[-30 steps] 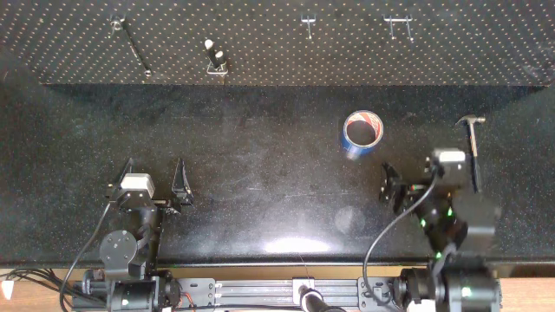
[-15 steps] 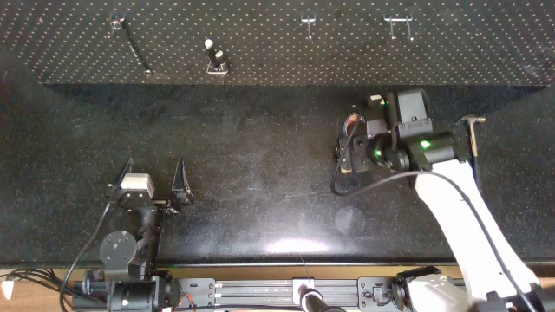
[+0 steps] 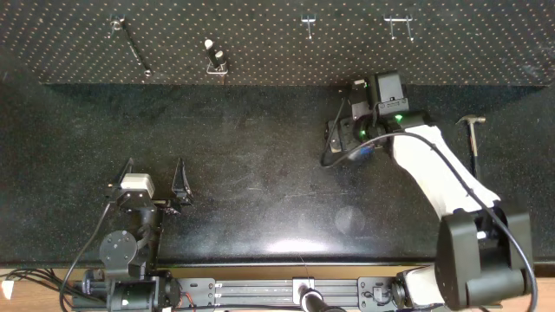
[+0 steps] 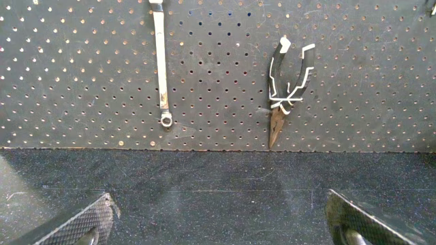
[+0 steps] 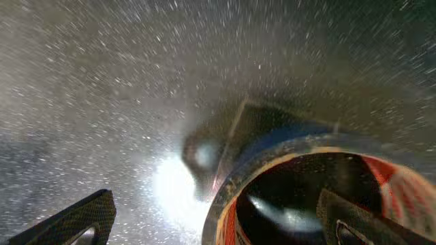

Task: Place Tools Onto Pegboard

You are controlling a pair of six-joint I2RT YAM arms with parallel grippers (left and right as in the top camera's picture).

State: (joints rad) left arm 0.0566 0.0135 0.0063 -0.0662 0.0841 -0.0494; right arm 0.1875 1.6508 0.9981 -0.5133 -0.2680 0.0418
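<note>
Pegboard (image 3: 260, 39) behind black worktop (image 3: 251, 156) (speckled)

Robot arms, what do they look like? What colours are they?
The left arm is black with round joints, a pale block at its wrist and a black cable. The right arm has a white link, black joints, green lights and a black cable. The fingers are black woven-patterned wedges.

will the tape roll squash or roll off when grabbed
Probably stiff: the tape roll shows a thick wound wall. It seems to lie flat, hole up, so rolling is unlikely. Hollow, so likely light; it may slide if nudged.
</note>
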